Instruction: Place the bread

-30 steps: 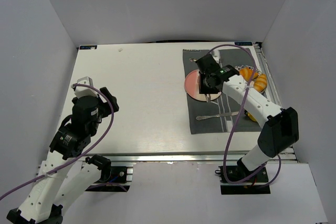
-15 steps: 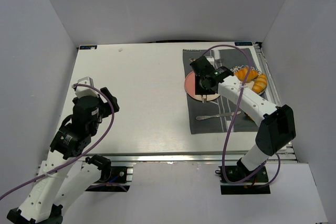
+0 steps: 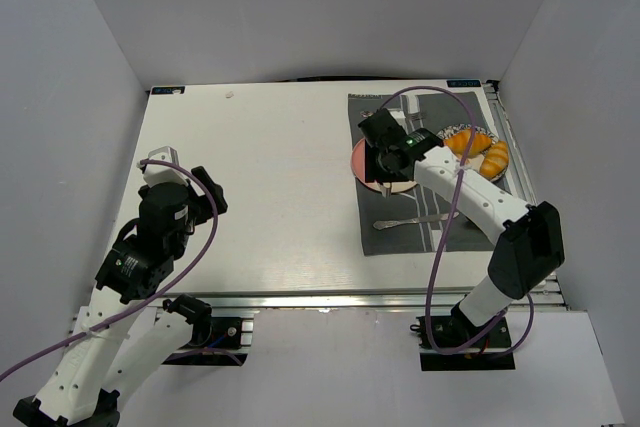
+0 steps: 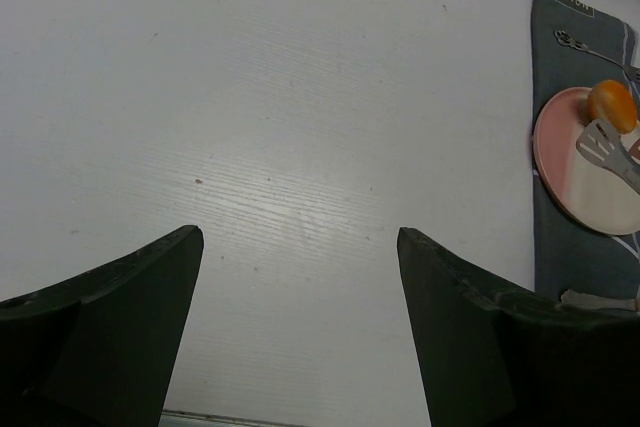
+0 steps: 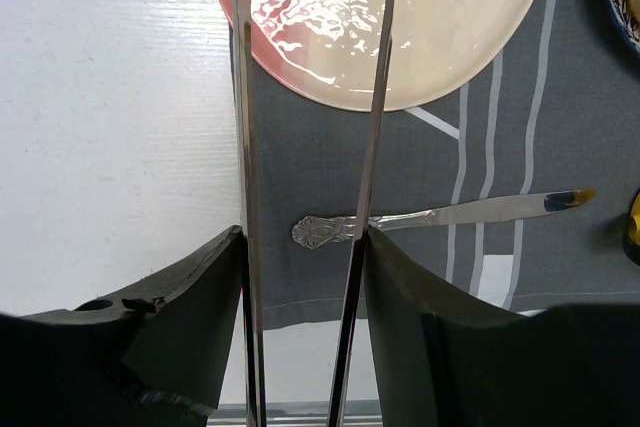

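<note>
The bread (image 4: 611, 104), a small glossy orange bun, lies on the far part of the pink plate (image 4: 570, 172) in the left wrist view. In the top view my right arm hides it. My right gripper (image 3: 385, 152) is above the pink plate (image 3: 360, 165) and is shut on metal tongs (image 5: 245, 147). The two tong arms run between my fingers (image 5: 300, 247) out over the plate (image 5: 450, 37). The slotted tong tip (image 4: 598, 142) sits just beside the bread. My left gripper (image 4: 300, 242) is open and empty over bare table at the left (image 3: 185, 172).
The plate lies on a grey striped placemat (image 3: 400, 232) with a piece of silver cutlery (image 3: 410, 219) near its front. A patterned bowl of croissants (image 3: 482, 152) stands to the right of the plate. A yellow object (image 5: 634, 227) shows at the mat's right edge.
My right gripper with the tongs has moved left, away from the croissant bowl and further over the pink plate. The left arm has not moved.
</note>
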`<state>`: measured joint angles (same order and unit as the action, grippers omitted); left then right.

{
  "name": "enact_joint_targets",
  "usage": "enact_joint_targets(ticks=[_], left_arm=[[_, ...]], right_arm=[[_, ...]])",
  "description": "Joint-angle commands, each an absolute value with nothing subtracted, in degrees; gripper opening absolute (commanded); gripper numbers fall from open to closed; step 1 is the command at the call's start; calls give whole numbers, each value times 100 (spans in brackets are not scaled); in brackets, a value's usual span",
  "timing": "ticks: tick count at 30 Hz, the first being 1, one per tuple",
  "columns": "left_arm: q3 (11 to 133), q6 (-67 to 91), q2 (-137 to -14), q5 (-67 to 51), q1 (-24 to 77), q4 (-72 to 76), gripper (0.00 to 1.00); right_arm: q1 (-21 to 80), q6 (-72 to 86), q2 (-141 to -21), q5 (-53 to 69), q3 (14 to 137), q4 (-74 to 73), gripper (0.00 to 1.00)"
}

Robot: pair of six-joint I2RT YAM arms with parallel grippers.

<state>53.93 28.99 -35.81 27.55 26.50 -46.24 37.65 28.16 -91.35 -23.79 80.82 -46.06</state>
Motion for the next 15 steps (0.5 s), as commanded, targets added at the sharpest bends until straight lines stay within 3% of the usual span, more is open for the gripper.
enact_joint_targets(ticks=[1, 15], left_arm=[[5388, 2927, -3577, 2689, 2672, -4562, 90], [5335, 2927, -3560, 2681, 2672, -4544, 90]], right_arm=[[3814, 2909, -8816, -2408, 8139, -4491, 55], [4271, 3032, -8683, -2355, 8402, -4614, 56]])
